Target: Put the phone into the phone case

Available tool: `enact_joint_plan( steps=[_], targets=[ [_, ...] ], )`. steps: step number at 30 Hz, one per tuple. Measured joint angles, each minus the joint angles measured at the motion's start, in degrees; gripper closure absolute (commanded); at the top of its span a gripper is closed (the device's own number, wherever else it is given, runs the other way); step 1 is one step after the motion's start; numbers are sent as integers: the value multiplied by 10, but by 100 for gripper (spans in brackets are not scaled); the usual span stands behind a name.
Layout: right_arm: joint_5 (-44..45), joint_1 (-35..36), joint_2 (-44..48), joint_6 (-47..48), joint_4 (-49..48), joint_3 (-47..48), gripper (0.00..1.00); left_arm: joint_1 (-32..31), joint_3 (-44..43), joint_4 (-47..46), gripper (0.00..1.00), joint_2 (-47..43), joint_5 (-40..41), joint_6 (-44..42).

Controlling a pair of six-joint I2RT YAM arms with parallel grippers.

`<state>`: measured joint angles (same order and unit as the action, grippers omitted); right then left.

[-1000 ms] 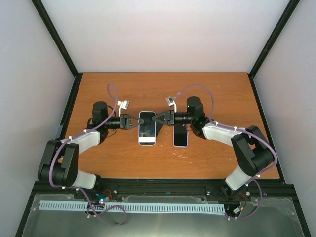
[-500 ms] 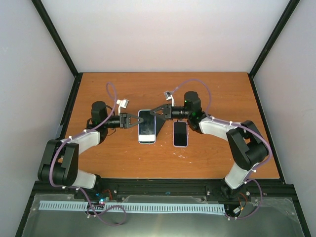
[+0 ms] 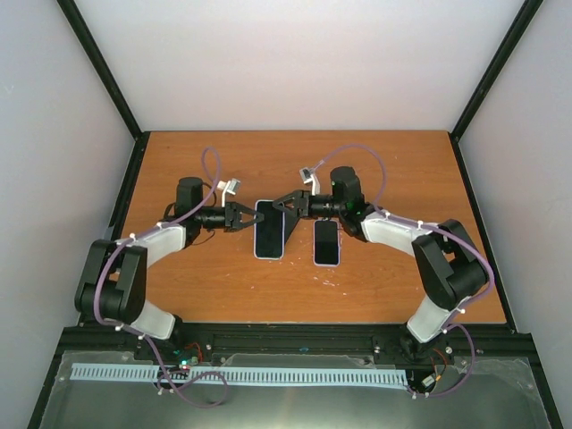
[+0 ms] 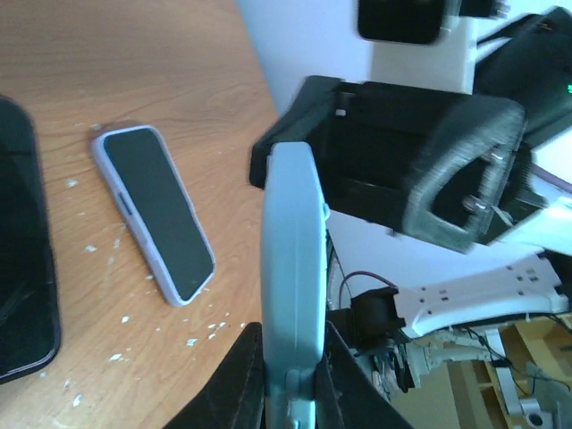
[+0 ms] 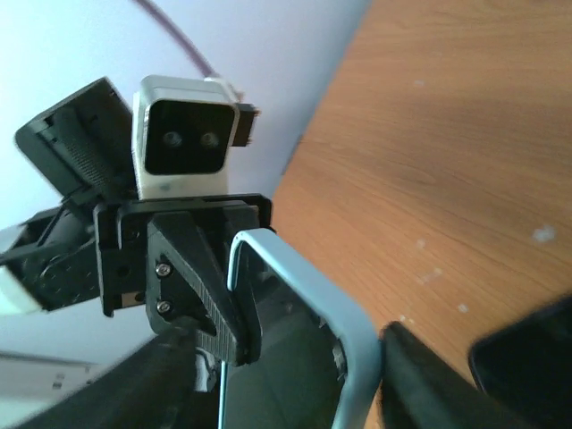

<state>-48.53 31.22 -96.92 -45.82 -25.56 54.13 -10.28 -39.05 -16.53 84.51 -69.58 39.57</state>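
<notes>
**Operator:** Where is the phone case, and what holds it?

**Technician:** The phone case (image 3: 270,229) has a pale blue rim and a dark centre, and sits mid-table in the top view. The left gripper (image 3: 252,218) is clenched on its left long edge. The left wrist view shows the rim edge-on between the fingers, apparently raised off the table (image 3: 402,170). The right gripper (image 3: 281,204) is at the case's far right corner, jaws apart with the rim between them. Whether they bear on the rim cannot be told.

**Operator:** And the phone?

**Technician:** It is in the case. Another, lilac-edged phone (image 3: 326,241) lies flat, screen up, just to the right of the case and apart from it. Neither gripper touches it. A dark glossy slab (image 4: 22,250) also lies on the table, below the held case. It may be a further handset, but the views do not settle that.

**Operator:** How far along is the task?

**Technician:** Judged late.
- **Done:** the left arm has the case grasped and the right gripper is placed at its corner.
- **Case state:** in the right wrist view the case has a phone in it, with its glossy dark screen showing inside the rim.
- **Left to do:** at most, press the last of the rim home — then release.
</notes>
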Motion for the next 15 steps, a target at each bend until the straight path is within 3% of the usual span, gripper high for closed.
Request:
enact_joint_plan(
  steps=[6,15],
  targets=[
    [83,-5,74,63,132,0,0,12,-56,113,99,63,52,-46],
    [150,-7,201,121,233,-18,0,68,-159,251,98,174,115,-90]
  ],
)
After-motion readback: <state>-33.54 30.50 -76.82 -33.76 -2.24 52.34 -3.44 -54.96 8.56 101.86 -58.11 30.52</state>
